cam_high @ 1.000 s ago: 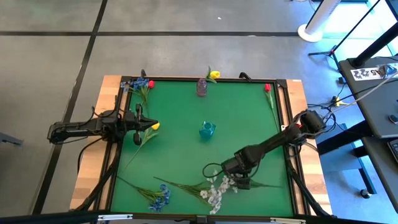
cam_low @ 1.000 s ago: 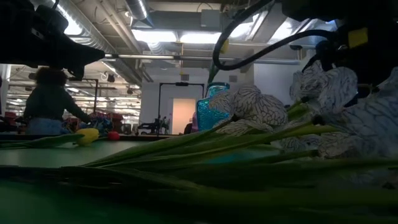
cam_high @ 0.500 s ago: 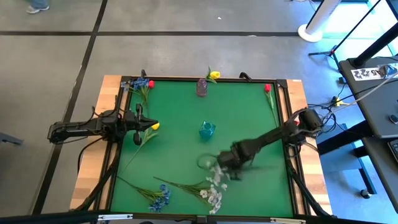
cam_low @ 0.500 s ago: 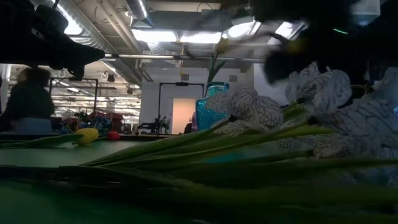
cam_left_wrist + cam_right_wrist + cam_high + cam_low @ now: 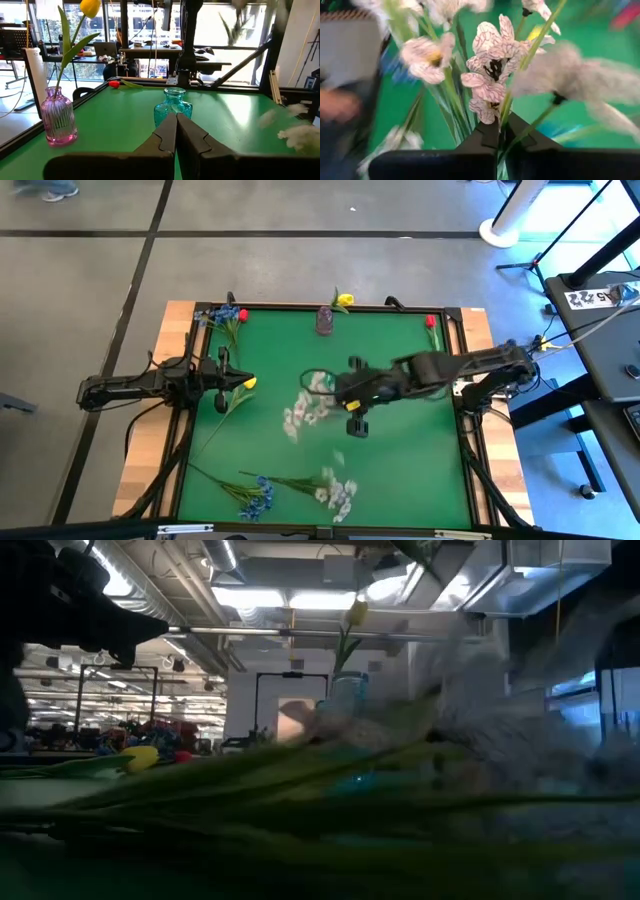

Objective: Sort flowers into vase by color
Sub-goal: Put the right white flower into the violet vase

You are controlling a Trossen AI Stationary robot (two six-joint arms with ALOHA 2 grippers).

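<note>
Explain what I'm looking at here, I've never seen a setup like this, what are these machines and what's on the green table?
Two robot arms work at a green table. One picture looks down from above, one looks level across the tabletop, and two come from cameras on the arms' wrists. The right tool is shut on a white flower spray, carried above the table's middle. The left tool waits shut at the left edge. On the table stand a teal vase and a pink vase holding a yellow tulip. More flowers lie scattered.

The table [image 5: 400,440] is green. The vase [image 5: 173,106] is teal glass, the bottle [image 5: 58,115] pink. The white flowers [image 5: 492,75] carry dark veins.
</note>
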